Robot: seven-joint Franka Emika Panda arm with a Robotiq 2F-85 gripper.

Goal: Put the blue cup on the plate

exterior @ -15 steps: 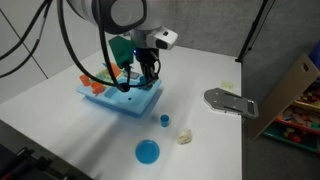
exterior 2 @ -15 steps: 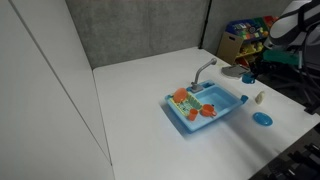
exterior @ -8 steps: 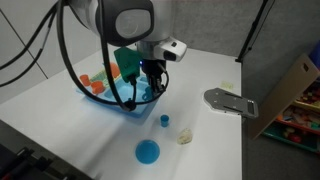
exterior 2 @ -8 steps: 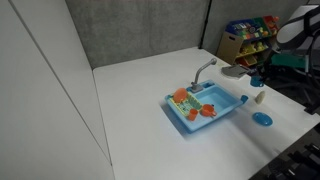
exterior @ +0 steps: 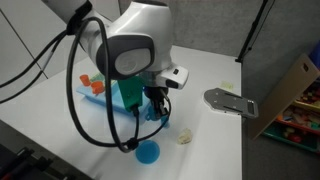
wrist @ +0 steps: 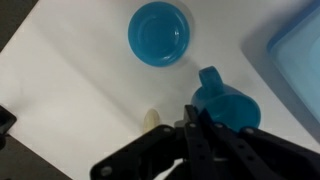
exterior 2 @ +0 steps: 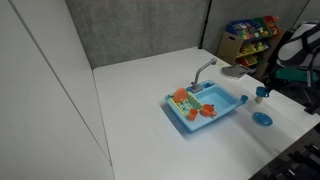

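Note:
The blue cup (wrist: 230, 100) is held in my gripper above the white table, its handle toward the plate. In the wrist view it shows just to the right of my gripper (wrist: 196, 112), whose fingers are close together with the cup's wall between them. The round blue plate (wrist: 158, 33) lies flat a short way beyond the cup. In the first exterior view the gripper (exterior: 156, 108) (exterior 2: 261, 92) mostly hides the cup. The plate (exterior: 147, 151) (exterior 2: 262, 118) sits near the table's front edge.
The light-blue toy sink (exterior 2: 224, 111) (wrist: 300, 50), with orange toys (exterior 2: 181, 97) and a faucet (exterior 2: 205, 70), stands beside the cup. A small cream object (exterior: 185, 137) (wrist: 152, 120) lies near the plate. A grey flat object (exterior: 228, 100) and a toy shelf (exterior: 300, 100) are further off.
My arm has swung from above the sink toward the table's front and come down with the blue cup. The plate has not moved.

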